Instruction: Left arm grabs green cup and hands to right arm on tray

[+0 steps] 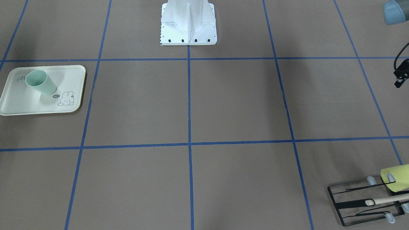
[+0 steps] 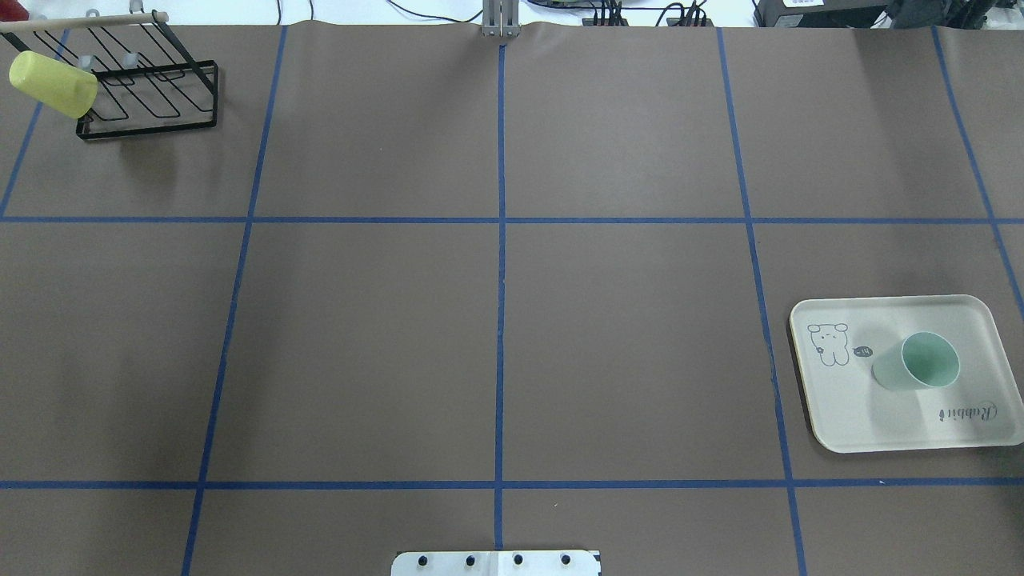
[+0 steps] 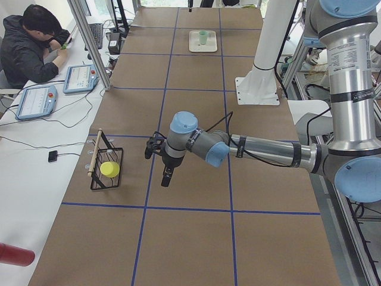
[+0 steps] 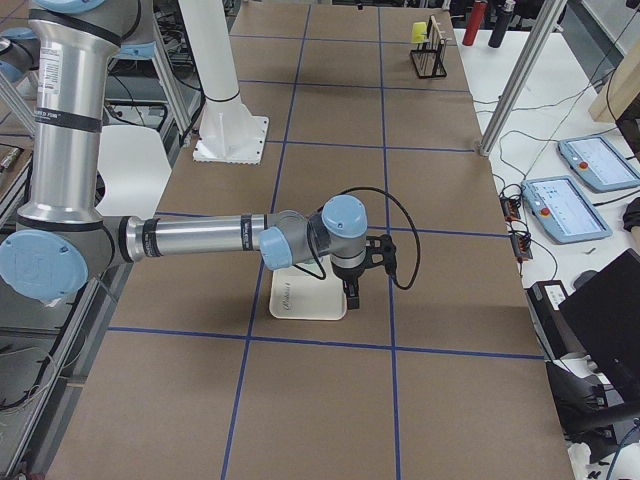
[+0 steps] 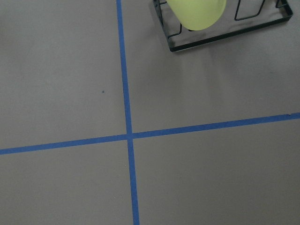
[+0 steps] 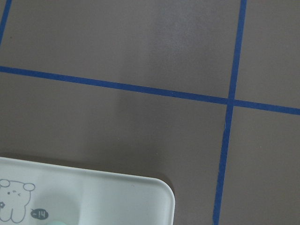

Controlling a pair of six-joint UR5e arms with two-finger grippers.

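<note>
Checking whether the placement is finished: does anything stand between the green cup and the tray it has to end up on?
Nothing visible does. The green cup already stands upright on the tray, mouth up, with only bare tray surface around it.

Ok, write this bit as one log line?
green cup: upright on tray | yellow-green cup: on wire rack | left claw: near rack

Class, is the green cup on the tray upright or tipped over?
Upright: the green cup stands on its base on the tray, its open mouth facing up in the overhead view.
</note>
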